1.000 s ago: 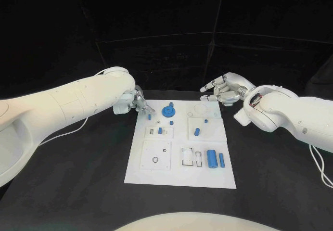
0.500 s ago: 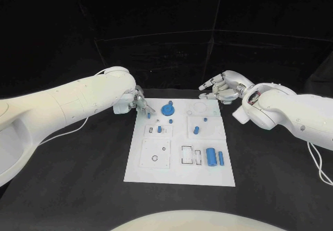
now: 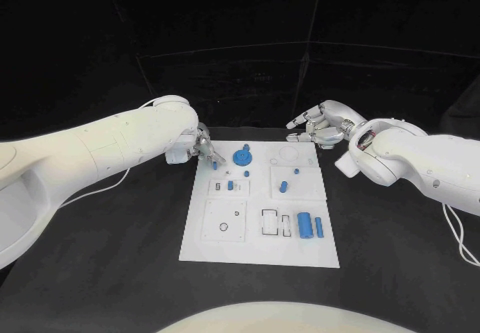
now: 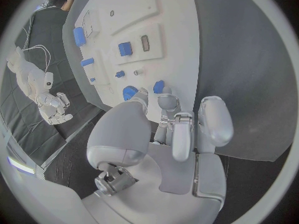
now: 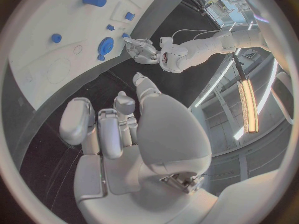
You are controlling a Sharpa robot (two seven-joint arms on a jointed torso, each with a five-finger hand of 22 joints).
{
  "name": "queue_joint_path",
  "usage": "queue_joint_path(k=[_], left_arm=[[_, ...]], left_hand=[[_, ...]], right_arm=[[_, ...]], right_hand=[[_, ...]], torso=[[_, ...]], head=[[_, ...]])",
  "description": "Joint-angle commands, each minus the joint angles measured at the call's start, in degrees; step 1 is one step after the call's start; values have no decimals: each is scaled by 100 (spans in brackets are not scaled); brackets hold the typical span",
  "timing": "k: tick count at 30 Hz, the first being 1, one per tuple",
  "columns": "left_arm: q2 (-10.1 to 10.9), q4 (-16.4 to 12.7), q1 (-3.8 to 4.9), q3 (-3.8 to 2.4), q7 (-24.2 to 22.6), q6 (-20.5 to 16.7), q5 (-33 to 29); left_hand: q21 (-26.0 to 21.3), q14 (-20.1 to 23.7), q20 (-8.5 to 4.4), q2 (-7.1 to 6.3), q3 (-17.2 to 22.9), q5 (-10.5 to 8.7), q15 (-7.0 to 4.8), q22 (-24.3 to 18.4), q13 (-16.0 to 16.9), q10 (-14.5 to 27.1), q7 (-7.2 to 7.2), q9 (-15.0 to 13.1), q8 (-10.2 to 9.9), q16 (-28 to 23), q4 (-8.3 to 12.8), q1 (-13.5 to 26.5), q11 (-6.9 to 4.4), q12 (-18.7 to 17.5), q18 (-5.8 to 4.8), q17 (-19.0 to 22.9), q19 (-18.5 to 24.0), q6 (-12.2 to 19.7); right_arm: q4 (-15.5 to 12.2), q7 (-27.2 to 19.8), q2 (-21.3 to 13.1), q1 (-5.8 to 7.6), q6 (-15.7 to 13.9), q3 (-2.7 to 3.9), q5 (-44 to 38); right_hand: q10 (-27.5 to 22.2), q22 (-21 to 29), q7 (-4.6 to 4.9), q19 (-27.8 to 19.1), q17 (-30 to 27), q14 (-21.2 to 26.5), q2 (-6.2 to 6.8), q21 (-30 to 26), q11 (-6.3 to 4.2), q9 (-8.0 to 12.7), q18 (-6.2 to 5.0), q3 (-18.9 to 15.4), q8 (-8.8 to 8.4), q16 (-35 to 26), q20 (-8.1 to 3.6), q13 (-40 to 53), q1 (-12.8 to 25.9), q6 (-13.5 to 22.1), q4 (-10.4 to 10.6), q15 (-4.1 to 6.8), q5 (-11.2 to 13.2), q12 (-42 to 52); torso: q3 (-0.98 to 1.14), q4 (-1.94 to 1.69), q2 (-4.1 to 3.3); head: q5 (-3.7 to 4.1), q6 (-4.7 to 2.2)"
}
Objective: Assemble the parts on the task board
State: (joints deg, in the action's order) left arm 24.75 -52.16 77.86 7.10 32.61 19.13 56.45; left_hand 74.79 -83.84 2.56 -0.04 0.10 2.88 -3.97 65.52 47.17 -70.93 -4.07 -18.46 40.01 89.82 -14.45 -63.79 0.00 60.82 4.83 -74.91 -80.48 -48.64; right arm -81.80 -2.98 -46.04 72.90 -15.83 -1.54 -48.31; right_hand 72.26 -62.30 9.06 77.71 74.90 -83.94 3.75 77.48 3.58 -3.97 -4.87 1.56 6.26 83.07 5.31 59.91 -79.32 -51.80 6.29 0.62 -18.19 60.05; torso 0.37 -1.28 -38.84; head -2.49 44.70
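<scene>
Tabletop (image 3: 120, 236) was matte black, with the flat white board (image 3: 260, 254) at frame centre. A round blue disc (image 3: 243, 157) sat near the board's upper edge; two blue cylinders (image 3: 311, 226) lay side by side at lower right, and a short peg (image 3: 283, 186) lay in the upper-right panel. Left robot hand (image 3: 203, 150), upper left of the board, hung empty, a small blue part (image 3: 215, 165) just below its fingertips (image 4: 159, 100), over the board's upper-left corner. Right robot hand (image 3: 322, 127), upper right beyond the board, hung loosely curled, fingers apart, grasping nothing. Both hands were smooth silver metal.
</scene>
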Motion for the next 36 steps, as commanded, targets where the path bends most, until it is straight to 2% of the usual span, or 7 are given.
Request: queue_joint_path(k=[1,16,26,31,33,36], left_arm=[[-11,5,7,-1,-50,71,34],[-18,21,1,0,-82,117,34],[-13,14,-4,0,-176,-33,30],[14,-7,-6,0,-263,-146,-25],[36,-28,-7,0,-296,-189,-37],[89,-83,-9,0,-353,-281,-70]], left_hand=[[22,-616,-15,-2,-34,-11,10,2,0,-19,14,12,32,18,13,-93,-30,22,11,-1509,-5,-44],[23,-616,-23,274,84,-11,4,25,-29,-19,24,55,60,18,323,-596,-42,32,7,-1509,-13,-71],[30,-616,-43,629,451,-12,-24,47,-31,-27,73,92,44,18,596,-1015,-87,34,4,-1509,-20,-57],[36,-616,-69,786,852,-8,-54,63,-14,-41,105,117,20,18,882,-1369,-124,34,2,-1509,-27,-13],[39,-616,-76,790,1032,-7,-57,71,-18,-38,100,123,15,18,992,-1463,-120,22,0,-1509,-30,3],[39,-616,-73,667,1433,-8,-36,79,-36,-63,64,128,39,18,1085,-1341,-84,5,-3,-1509,-33,-5]], right_arm=[[-5,-29,4,11,-27,4,-11],[1,-31,13,11,-20,4,-11],[0,-30,11,11,-14,4,-11],[-2,-27,8,11,-4,4,-11],[-2,-26,8,11,0,4,-11],[0,-25,8,11,6,4,-11]], right_hand=[[-24,3,-8,-14,372,-337,-47,-25,13,0,-49,-6,26,-8,2,-8,3,23,-16,10,-31,21],[-24,3,-8,-14,372,-337,-47,-25,13,0,-49,-6,26,-8,2,-8,3,23,-16,10,-31,21],[-26,2,-8,-13,371,-337,-49,-24,13,0,-49,-3,27,-9,2,-11,-3,23,-20,10,-36,20],[-26,6,-8,-15,371,-337,-52,-27,13,0,-50,0,28,-10,2,-11,-9,23,-23,11,-45,22],[-27,7,-8,-15,372,-337,-53,-27,13,0,-50,1,28,-9,1,-13,-11,23,-24,11,-49,21],[-27,7,-8,-15,373,-337,-56,-27,13,0,-50,3,29,-10,1,-13,-15,23,-27,11,-60,22]], torso=[[-1,4,0],[-2,1,0],[-1,3,3],[3,-5,5],[2,-5,7],[3,-6,10]], head=[[7,-3],[-8,10],[-13,28],[-13,27],[-14,27],[-19,23]])
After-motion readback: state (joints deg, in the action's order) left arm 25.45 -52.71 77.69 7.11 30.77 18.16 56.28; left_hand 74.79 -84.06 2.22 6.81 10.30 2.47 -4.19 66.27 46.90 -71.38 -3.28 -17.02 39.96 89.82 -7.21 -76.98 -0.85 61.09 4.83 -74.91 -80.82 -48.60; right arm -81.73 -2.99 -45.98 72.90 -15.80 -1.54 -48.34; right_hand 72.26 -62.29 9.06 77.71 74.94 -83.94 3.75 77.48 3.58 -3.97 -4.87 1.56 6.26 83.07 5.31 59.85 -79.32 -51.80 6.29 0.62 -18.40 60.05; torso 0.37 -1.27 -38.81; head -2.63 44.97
